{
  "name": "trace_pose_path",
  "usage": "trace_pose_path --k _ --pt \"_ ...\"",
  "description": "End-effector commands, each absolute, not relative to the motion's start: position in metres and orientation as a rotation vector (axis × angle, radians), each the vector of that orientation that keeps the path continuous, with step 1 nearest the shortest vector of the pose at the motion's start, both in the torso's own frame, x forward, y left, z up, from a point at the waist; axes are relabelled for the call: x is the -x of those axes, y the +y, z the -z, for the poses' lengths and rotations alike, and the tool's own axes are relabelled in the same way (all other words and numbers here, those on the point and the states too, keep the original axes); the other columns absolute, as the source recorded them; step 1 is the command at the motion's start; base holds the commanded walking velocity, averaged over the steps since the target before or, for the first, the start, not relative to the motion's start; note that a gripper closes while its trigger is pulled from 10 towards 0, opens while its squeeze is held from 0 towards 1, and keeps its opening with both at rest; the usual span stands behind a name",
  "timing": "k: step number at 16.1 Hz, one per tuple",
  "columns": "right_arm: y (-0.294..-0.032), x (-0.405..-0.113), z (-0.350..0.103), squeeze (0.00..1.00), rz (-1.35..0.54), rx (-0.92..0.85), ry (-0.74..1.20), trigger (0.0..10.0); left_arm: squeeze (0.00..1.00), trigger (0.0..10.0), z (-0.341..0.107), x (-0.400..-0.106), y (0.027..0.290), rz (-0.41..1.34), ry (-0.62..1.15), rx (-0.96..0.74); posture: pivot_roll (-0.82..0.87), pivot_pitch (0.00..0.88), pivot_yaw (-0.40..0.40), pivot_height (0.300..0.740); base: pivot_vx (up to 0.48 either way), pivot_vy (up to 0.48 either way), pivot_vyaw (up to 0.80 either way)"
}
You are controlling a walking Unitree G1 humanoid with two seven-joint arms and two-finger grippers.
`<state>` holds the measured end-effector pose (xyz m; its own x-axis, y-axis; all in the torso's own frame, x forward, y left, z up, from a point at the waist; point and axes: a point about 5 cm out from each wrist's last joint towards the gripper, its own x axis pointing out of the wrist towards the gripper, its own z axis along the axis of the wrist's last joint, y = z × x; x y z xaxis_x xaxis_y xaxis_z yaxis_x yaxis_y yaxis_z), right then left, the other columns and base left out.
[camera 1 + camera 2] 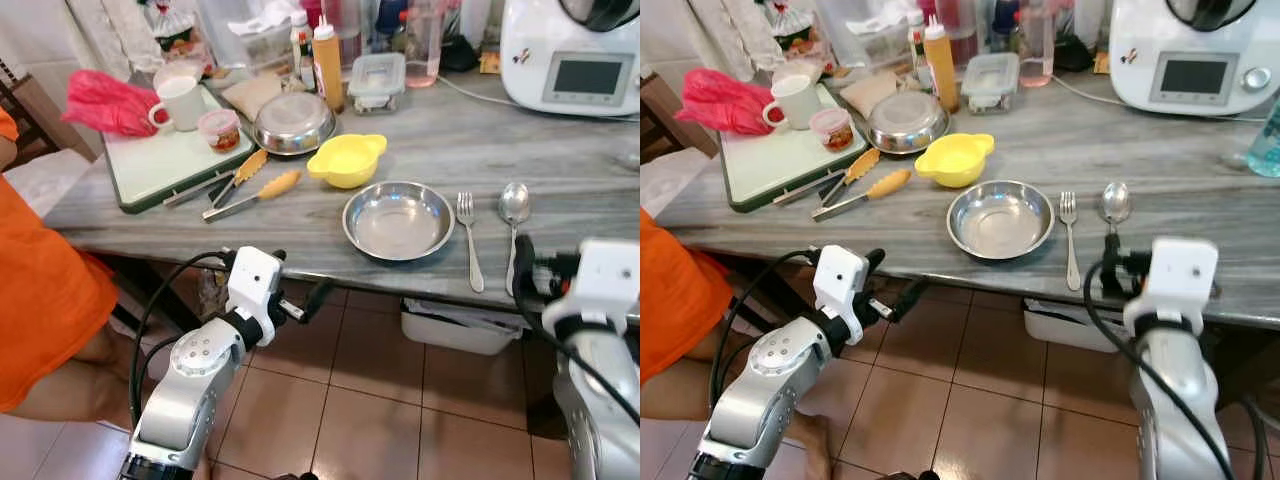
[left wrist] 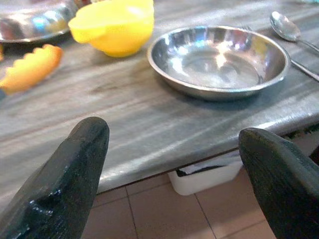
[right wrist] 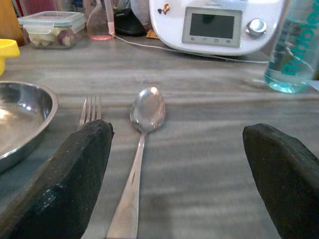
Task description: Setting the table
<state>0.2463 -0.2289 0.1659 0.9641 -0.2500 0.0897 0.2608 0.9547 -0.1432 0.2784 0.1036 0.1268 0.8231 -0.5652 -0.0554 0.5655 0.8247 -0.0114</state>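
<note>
Steel bowl (image 1: pixel 398 221) near the front edge of the grey counter (image 1: pixel 560 170), with fork (image 1: pixel 468 238) and spoon (image 1: pixel 513 222) lying side by side just at its 3 o'clock. Yellow bowl (image 1: pixel 346 159) at its 11 o'clock, orange-handled tongs (image 1: pixel 250 184) further toward 9. Left tool (image 1: pixel 303 300) in front of the counter edge, wide open, empty. Right tool (image 3: pixel 179 174) before the spoon, wide open, holding nothing.
</note>
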Motion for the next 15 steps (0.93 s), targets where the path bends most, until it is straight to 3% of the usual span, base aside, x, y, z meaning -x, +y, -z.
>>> trace_pose_path --k 1,7,8,11,15 --pt "-0.217 -0.238 -0.164 1.0 0.242 0.141 -0.07 10.0 0.0 10.0 -0.125 -0.279 0.115 0.562 0.057 -0.019 -0.18 0.041 0.135 0.74 0.0 0.0 0.0" --pt "-0.194 -0.221 -0.15 0.97 0.246 0.085 -0.03 10.0 0.0 10.0 -0.121 -0.279 0.114 0.567 0.047 -0.017 -0.19 0.022 0.136 0.74 0.0 0.0 0.0" --pt "-0.195 -0.219 -0.15 0.89 0.25 0.085 -0.033 10.0 0.0 10.0 -0.122 -0.279 0.115 0.568 0.042 -0.014 -0.19 0.022 0.137 0.74 0.0 0.0 0.0" --pt "-0.199 -0.213 -0.147 0.0 0.289 0.112 -0.034 10.0 0.0 10.0 -0.124 -0.282 0.121 0.527 0.035 -0.026 -0.19 0.02 0.15 0.74 0.0 0.0 0.0" --pt "-0.198 -0.216 -0.147 0.0 0.289 0.103 -0.035 10.0 0.0 10.0 -0.125 -0.291 0.121 0.467 0.019 -0.047 -0.2 0.016 0.155 0.74 0.0 0.0 -0.73"
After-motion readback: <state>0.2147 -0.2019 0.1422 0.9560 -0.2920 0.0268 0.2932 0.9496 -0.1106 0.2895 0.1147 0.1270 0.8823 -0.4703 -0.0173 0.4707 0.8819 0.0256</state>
